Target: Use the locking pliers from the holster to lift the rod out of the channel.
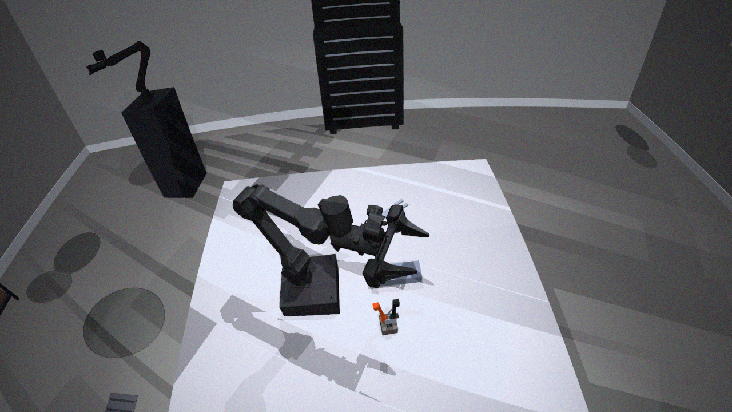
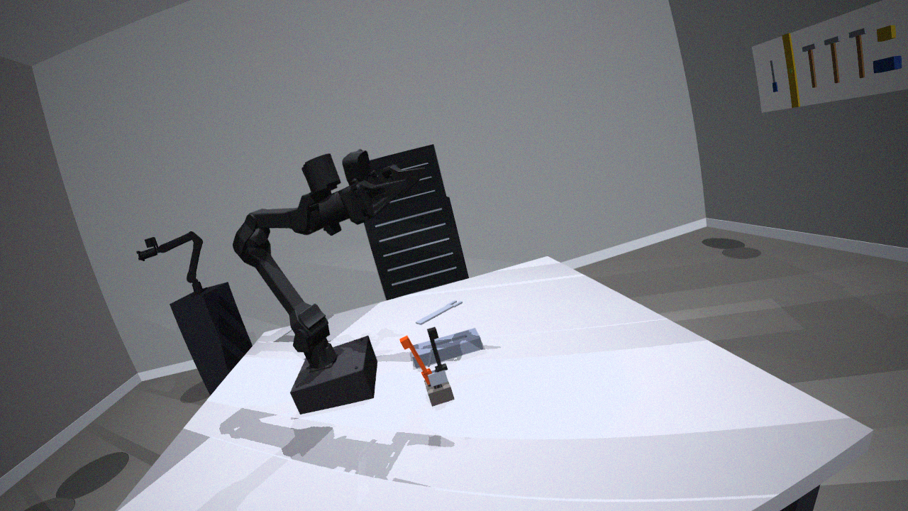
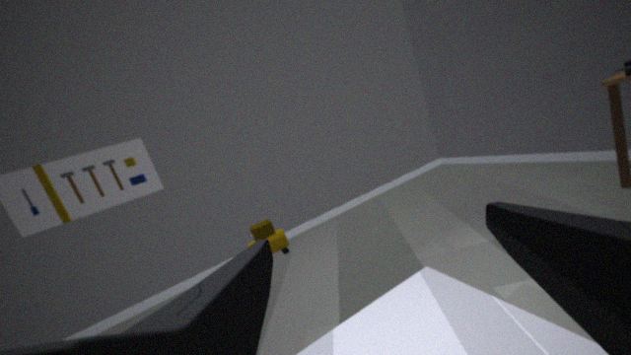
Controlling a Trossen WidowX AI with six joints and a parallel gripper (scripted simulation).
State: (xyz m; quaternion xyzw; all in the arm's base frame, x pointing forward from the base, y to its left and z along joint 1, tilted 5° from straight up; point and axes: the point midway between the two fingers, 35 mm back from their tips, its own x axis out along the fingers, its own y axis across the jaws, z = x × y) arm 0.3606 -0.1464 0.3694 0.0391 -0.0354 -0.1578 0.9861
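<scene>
One claw (image 1: 422,253) (image 2: 418,176) (image 3: 375,232); two arms (image 1: 286,207) (image 2: 276,285); apparently three hammers (image 2: 835,60) (image 3: 94,180).

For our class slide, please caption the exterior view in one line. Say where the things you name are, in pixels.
The open gripper (image 1: 422,253) (image 2: 423,176) hangs above the table (image 1: 476,328) (image 2: 603,394), while the pliers (image 1: 382,311) (image 2: 417,358) stand handles-up in their holster (image 1: 389,331) (image 2: 441,396).

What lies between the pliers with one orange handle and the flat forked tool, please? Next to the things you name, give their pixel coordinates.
The blue-grey channel block (image 1: 412,278) (image 2: 454,348) lies between them, as the exterior view shows.
</scene>
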